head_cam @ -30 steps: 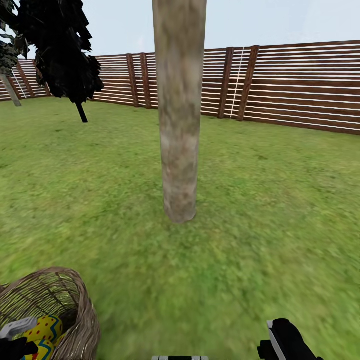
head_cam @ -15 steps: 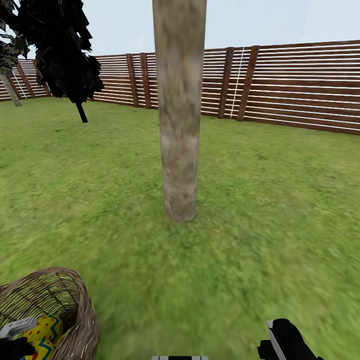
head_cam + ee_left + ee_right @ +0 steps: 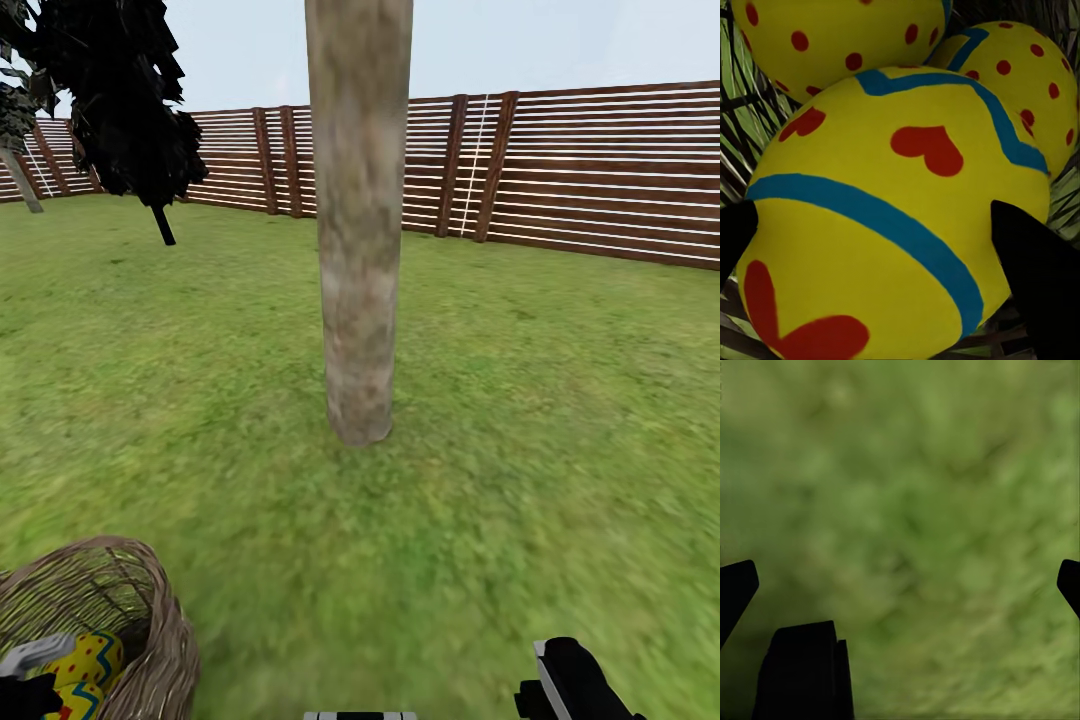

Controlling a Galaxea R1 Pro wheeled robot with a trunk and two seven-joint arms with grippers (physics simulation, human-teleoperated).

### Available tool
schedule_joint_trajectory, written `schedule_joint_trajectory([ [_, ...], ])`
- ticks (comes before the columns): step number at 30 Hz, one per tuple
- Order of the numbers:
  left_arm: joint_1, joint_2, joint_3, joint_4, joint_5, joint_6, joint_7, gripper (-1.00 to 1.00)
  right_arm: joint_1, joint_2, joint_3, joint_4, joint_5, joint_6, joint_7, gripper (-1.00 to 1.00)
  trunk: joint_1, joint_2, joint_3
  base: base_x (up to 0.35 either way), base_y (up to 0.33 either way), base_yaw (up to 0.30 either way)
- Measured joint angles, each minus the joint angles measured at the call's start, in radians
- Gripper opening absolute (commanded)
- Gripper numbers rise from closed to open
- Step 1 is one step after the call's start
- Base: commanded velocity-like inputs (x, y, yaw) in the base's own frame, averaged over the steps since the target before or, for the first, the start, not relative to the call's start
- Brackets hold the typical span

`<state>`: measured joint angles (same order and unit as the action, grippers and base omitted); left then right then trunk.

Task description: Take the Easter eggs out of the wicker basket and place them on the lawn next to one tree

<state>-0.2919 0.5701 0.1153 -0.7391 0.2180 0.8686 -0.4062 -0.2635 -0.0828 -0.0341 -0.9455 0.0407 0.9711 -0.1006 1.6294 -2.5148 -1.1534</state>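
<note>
Straddling the nearest yellow Easter egg with blue zigzag bands and red heart-shaped spots point(image 3: 892, 225), the left gripper's point(image 3: 889, 251) two black fingertips point(image 3: 1035, 270) sit at the egg's two flanks, spread wide; whether they press it I cannot tell. Two more yellow red-dotted eggs point(image 3: 832, 37) crowd just behind, touching it, all three lying in the round brown open-weave wicker basket point(image 3: 160, 620), whose strands show around them. In the head view the basket sits on the mottled green lawn point(image 3: 500, 500) at the near left, tilted.

The right gripper point(image 3: 907, 592) hangs with fingers wide apart over bare grass, clasping nothing.

Ahead, centred, stands the thick grey-brown bare tree trunk point(image 3: 358, 250), with open grass all round its base and between it and the basket. A dark narrow cypress point(image 3: 125, 100) stands far left; the brown horizontal-slat wooden fence point(image 3: 600, 170) closes the far edge.
</note>
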Motion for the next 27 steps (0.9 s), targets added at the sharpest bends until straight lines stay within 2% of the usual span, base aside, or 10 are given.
schedule_joint_trajectory([
  [27, -0.001, -0.004, -0.003, -0.009, -0.005, -0.001, 0.001, -1.0, 0.0, 0.0, 0.0, 0.0, 0.0, 0.0, 0.003, 1.0, 0.0, 0.0, 0.0, 0.0, 0.0, 0.0],
])
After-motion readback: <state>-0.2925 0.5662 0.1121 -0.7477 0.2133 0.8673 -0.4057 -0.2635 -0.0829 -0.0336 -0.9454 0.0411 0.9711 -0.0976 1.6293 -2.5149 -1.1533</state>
